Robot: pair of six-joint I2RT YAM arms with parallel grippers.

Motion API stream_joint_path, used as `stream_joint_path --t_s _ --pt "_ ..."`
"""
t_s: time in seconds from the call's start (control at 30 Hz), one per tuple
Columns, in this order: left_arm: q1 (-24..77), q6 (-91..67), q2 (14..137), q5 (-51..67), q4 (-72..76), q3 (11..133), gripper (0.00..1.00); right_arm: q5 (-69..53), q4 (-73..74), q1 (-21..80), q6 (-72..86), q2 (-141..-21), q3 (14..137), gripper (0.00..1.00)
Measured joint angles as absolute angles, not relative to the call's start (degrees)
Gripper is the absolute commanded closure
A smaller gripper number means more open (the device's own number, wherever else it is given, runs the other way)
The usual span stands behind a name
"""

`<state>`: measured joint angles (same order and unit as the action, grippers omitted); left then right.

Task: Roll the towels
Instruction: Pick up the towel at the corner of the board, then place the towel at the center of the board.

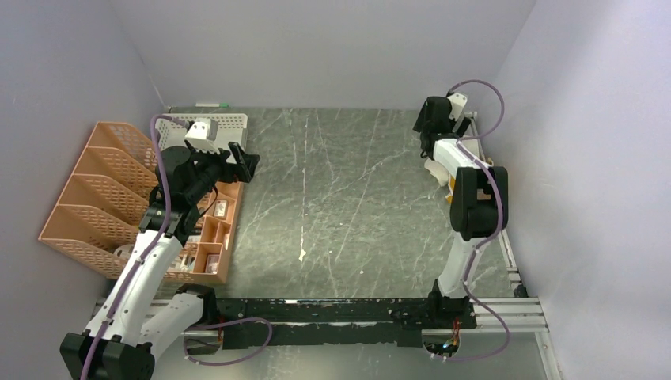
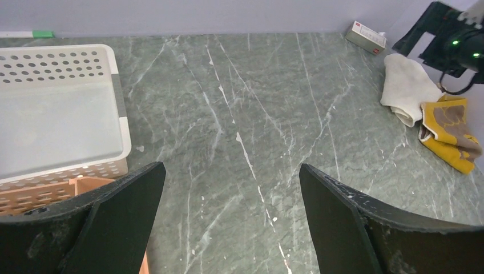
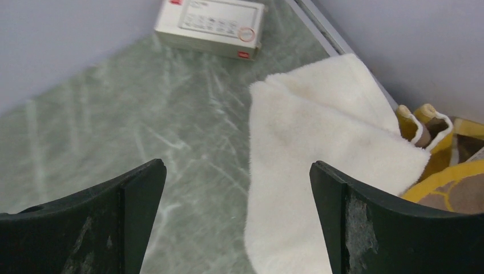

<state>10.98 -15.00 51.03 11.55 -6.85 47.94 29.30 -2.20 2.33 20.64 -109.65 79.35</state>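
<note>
left pincer (image 2: 231, 182): jaws wide open, holding nothing – over the left side of the surface (image 2: 240, 103), near the white perforated basket (image 2: 57, 108)
right pincer (image 3: 237, 171): jaws wide open, holding nothing – above the far right corner, the off-white towel's edge below and between its fingers
off-white towel (image 3: 319, 142): loosely bunched, not rolled, lying on the surface by the right wall
yellow towel (image 2: 448, 128): mustard with brown markings, crumpled, touching the off-white one on its near side
box (image 3: 211, 23): small, white and red, against the back wall, just beyond the off-white towel, apart from it
orange organizer (image 1: 87, 198): left edge, beside the left arm
</note>
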Motion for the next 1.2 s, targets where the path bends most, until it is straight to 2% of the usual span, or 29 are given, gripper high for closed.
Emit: stream_joint_path --t_s 0.07,0.13,0.3,0.33,0.37,0.43,0.47,0.73,1.03,1.07,1.13,1.17,1.2 --pt "11.0 -15.1 51.0 11.8 -6.9 47.9 0.0 31.2 -0.9 2.0 19.1 -113.3 81.5 0.0" --pt "11.0 -15.1 51.0 12.1 -6.9 47.9 0.0 31.8 0.3 1.1 18.5 -117.0 83.7 0.06" --pt "11.0 -15.1 51.0 12.5 -6.9 47.9 0.0 29.7 3.0 -3.7 18.9 -122.6 84.8 0.37" --pt "11.0 -15.1 51.1 12.6 -6.9 47.9 0.0 29.0 3.2 -4.5 19.0 -122.8 84.6 0.45" --pt "11.0 -15.1 51.1 12.8 -6.9 47.9 0.0 28.1 3.2 -5.4 19.2 -122.8 84.1 0.59" --pt "11.0 -15.1 51.5 13.2 -6.9 47.9 0.01 26.7 2.9 -6.4 19.1 -122.6 83.6 0.94" --pt "11.0 -15.1 51.7 13.3 -6.9 47.9 0.0 25.7 2.5 -6.5 19.0 -122.5 83.5 1.0" --pt "11.0 -15.1 51.4 13.6 -7.3 47.9 0.0 19.2 1.1 -2.1 17.4 -115.8 80.2 1.0" --pt "11.2 -15.0 50.5 13.1 -8.3 47.9 0.0 7.5 -0.6 18.0 17.3 -96.0 80.5 0.98" --pt "11.3 -15.0 50.4 12.9 -8.5 47.9 0.0 6.4 -0.9 18.9 17.6 -93.9 80.1 0.83" --pt "11.6 -15.0 50.0 12.6 -8.9 47.9 0.01 4.9 -2.4 19.6 18.6 -88.7 77.6 0.19" --pt "11.7 -15.0 49.8 12.4 -9.0 47.9 0.01 4.8 -3.3 19.2 19.0 -85.8 75.6 0.01" --pt "11.8 -15.0 49.7 12.2 -9.0 47.9 0.0 5.0 -4.0 18.5 19.2 -83.4 73.3 0.0"
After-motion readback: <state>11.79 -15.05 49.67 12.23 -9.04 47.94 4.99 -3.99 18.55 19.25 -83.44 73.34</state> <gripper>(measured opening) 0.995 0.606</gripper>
